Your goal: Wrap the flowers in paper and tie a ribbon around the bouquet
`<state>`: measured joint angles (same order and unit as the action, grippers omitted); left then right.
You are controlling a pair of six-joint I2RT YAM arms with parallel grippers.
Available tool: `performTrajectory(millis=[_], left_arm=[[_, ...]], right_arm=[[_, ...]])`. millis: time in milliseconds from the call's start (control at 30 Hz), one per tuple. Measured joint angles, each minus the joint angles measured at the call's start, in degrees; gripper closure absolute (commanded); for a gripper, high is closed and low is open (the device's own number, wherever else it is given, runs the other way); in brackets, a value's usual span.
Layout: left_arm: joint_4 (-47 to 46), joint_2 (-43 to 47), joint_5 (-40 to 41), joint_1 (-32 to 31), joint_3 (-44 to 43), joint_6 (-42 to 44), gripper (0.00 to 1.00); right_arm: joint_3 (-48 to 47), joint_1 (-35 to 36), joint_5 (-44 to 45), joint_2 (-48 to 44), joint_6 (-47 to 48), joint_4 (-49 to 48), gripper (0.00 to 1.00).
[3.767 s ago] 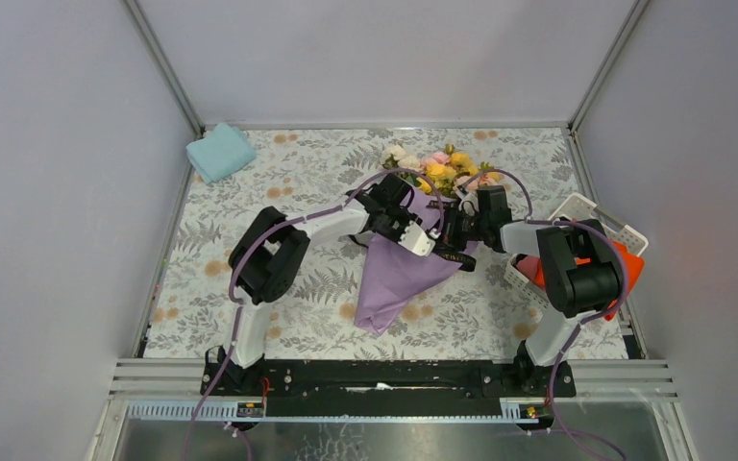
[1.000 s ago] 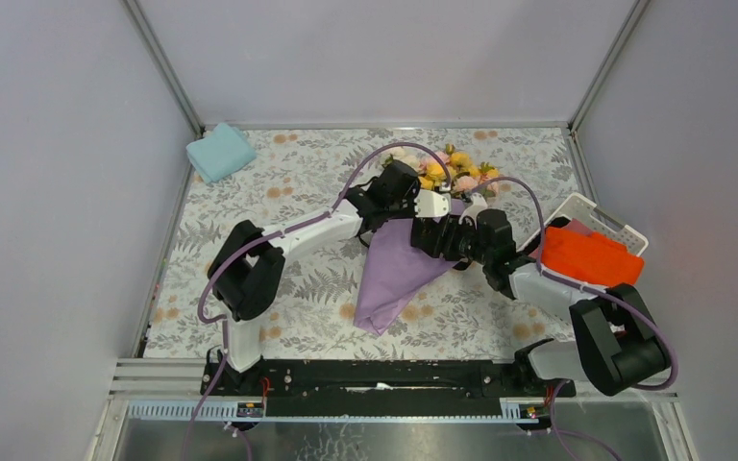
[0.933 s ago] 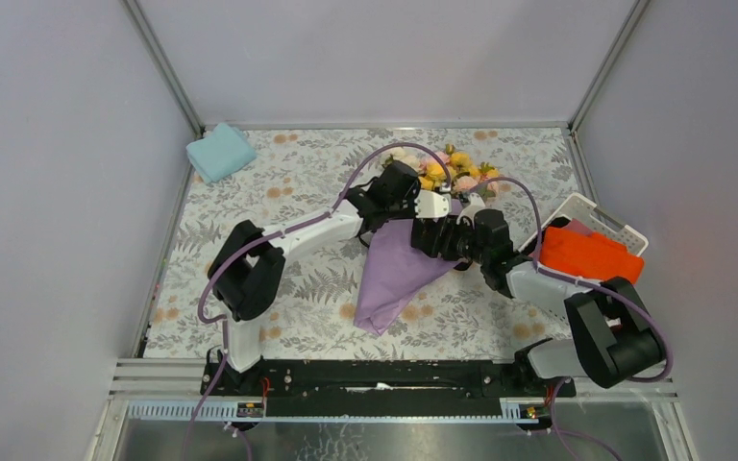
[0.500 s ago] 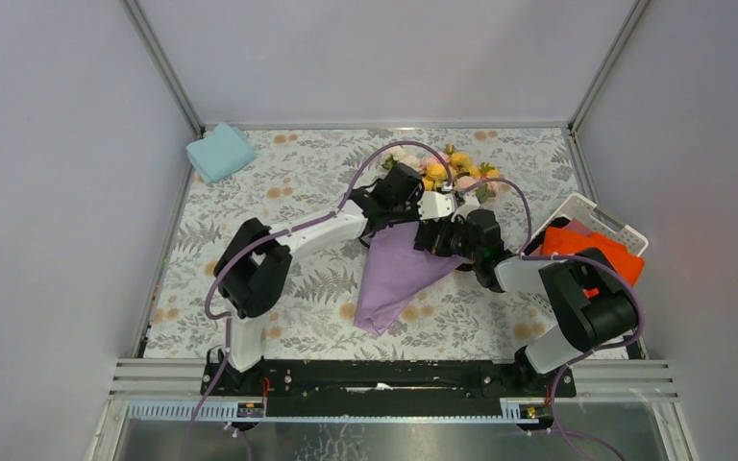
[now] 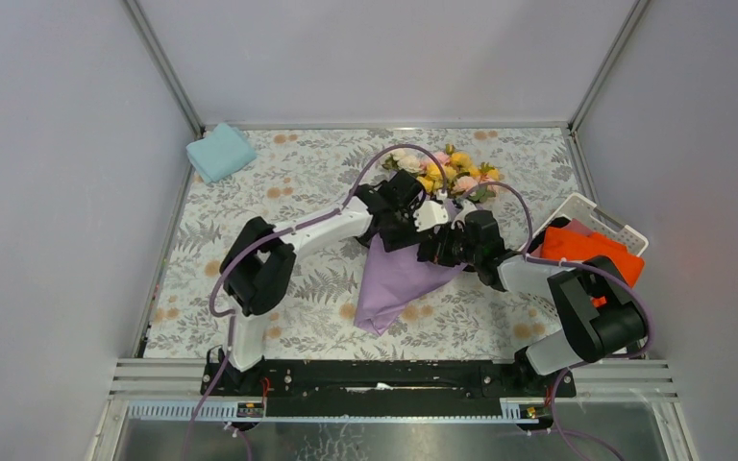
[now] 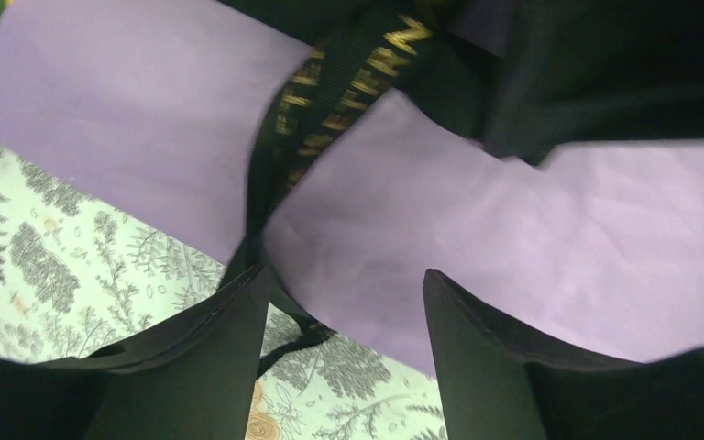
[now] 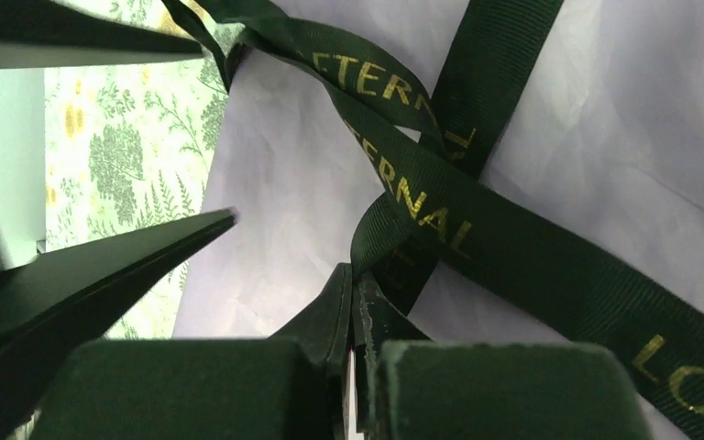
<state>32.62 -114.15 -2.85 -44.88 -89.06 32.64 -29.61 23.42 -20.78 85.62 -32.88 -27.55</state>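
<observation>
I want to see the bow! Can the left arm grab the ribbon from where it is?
Probably yes. The left gripper is open close to the paper, and the ribbon lies uncovered just ahead of it, with nothing in between.

Robot lab test cell: plain grey panel walls [image 5: 58, 192] w/ aluminium frame posts [image 5: 165, 69] box in the tabletop [image 5: 298, 163], which wears a leaf-print cover. Left arm [image 5: 283, 238] & right arm [image 5: 581, 300] are bolted to a black rail [image 5: 384, 376] at the tabletop's near edge.
</observation>
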Motion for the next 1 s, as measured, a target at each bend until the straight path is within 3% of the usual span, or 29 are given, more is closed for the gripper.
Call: performTrajectory(millis=[67,167,200,267,400,500,533,633,733,1000], left_arm=[[4.3,1.4,-3.2,0.7,-0.8,1.4,0.32],[7.9,4.3,-7.8,3.2,-0.9,4.4,0.47],[8.3,5.2,-9.1,5.2,-1.0,5.7,0.48],[8.2,5.3,-10.2,9.2,-1.6,7.4,0.46],[8.3,-0.7,-10.2,17.4,-5.9,11.0,0.27],[8.7,-4.8,-10.5,20.1,-5.7,13.4,0.29],[8.9,-5.8,-10.5,20.3,-5.3,13.8,0.33],[9.3,-7.4,-10.5,20.1,-5.0,14.6,0.57],[9.3,-7.6,-11.2,19.8,-5.0,14.8,0.97],[8.8,-1.9,-18.1,19.8,2.0,14.7,1.00]], right_arm=[[0.0,0.0,-0.1,0.0,0.1,0.9,1.00],[0.0,0.0,-0.4,0.0,0.3,2.1,1.00],[0.0,0.0,-0.5,0.0,0.3,2.3,1.00],[0.0,0.0,-0.9,0.0,0.5,2.5,1.00],[-0.2,0.0,-1.2,0.0,0.7,2.9,1.00],[-0.2,0.0,-1.2,0.0,1.0,3.5,1.00],[-0.2,0.0,-1.2,0.0,1.1,3.7,1.00],[-0.2,0.0,-1.2,-0.1,1.2,4.2,1.00],[-0.2,0.0,-1.2,-0.3,1.3,4.6,1.00],[-0.2,0.0,-1.2,-0.5,1.3,4.7,1.00]])
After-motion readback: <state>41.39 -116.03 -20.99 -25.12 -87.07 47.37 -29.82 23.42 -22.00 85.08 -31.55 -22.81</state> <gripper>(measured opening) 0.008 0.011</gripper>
